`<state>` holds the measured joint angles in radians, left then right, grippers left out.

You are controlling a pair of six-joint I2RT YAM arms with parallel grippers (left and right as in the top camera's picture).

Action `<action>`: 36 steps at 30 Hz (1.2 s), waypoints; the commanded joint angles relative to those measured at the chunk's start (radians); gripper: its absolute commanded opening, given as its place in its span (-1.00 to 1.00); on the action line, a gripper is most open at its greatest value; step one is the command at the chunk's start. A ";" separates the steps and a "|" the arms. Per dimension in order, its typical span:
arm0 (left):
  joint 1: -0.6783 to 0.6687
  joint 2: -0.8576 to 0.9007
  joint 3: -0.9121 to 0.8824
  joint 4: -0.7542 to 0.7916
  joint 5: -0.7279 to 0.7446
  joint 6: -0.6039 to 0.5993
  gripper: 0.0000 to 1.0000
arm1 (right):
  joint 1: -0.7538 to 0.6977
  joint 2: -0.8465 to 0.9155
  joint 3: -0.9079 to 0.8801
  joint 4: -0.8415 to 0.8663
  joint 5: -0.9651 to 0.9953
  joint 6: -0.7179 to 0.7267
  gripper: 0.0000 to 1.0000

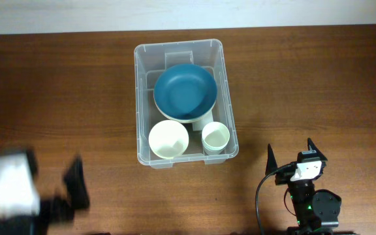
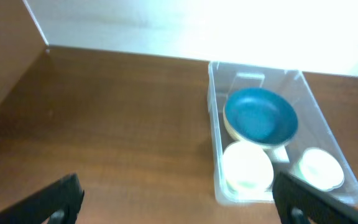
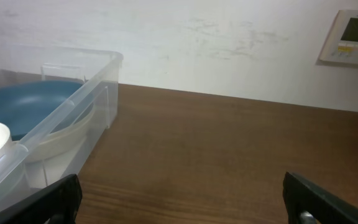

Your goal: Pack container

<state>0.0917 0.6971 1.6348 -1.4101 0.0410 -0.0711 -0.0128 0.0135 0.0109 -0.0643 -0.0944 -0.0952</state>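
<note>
The clear plastic container (image 1: 140, 104) stands at the table's middle. It holds a blue bowl (image 1: 184, 90) stacked on a cream one, a cream bowl (image 1: 168, 138) and a small white cup (image 1: 215, 136). The container also shows in the left wrist view (image 2: 215, 134) and in the right wrist view (image 3: 95, 84). My left gripper (image 1: 51, 179) is blurred at the front left, open and empty, apart from the container; its fingers frame the left wrist view (image 2: 179, 205). My right gripper (image 1: 291, 153) is open and empty at the front right, over bare wood (image 3: 179, 202).
The wooden table (image 1: 318, 78) runs back to a white wall (image 3: 229, 43). A wall thermostat (image 3: 350, 37) hangs at the right in the right wrist view.
</note>
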 commanded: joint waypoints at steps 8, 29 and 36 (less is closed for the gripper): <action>-0.053 -0.343 -0.176 -0.073 0.099 0.012 0.99 | 0.006 -0.010 -0.005 -0.005 -0.006 -0.005 0.98; -0.057 -0.593 -1.420 1.345 0.155 0.012 0.99 | 0.006 -0.010 -0.005 -0.005 -0.006 -0.005 0.98; -0.062 -0.671 -1.481 1.343 0.155 0.012 0.99 | 0.006 -0.010 -0.005 -0.005 -0.006 -0.005 0.98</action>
<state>0.0383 0.0505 0.1749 -0.0769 0.1802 -0.0708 -0.0128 0.0128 0.0109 -0.0643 -0.0944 -0.1017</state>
